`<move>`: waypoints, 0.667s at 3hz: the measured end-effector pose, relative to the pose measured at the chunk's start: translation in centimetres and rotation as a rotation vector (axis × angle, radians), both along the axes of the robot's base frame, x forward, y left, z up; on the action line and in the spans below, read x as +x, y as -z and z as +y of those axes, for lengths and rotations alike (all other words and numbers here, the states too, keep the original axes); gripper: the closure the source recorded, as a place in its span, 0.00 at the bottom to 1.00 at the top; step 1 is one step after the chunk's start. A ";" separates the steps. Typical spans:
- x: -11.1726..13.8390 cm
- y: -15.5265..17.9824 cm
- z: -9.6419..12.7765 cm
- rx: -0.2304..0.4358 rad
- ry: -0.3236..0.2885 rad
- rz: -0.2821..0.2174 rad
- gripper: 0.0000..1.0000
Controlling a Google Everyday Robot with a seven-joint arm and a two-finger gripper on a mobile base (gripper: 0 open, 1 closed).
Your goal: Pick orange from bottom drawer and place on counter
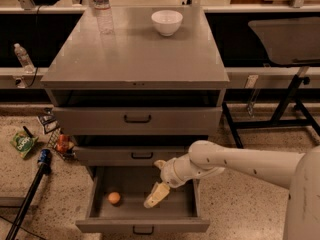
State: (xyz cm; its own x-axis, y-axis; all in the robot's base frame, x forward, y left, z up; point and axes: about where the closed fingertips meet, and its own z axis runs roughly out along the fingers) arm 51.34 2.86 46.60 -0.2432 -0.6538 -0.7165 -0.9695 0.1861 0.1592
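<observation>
Now my gripper (154, 183), spread, hangs in the grey metal bottom drawer (142, 225); small round orange (114, 198) left, glossy grey counter (135, 59) above.

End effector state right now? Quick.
End effector: open, holding nothing, over the open grey metal bottom drawer, right of the small round orange.

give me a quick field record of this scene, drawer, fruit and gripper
bottom drawer: pulled open
orange: lying in the drawer's tray, left side, nothing touching it
gripper: open, over the right part of the tray, right of the orange and apart from it
counter: holds a white bowl and a water bottle near the back
</observation>
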 end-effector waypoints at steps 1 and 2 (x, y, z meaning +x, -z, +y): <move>-0.2 -0.2 -0.2 0.005 -0.004 -0.002 0.00; 0.9 1.5 2.0 0.064 -0.006 -0.014 0.00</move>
State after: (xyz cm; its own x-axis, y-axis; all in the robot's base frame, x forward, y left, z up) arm 52.26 4.89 45.14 -0.2291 -0.6076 -0.7604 -0.9728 0.1705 0.1568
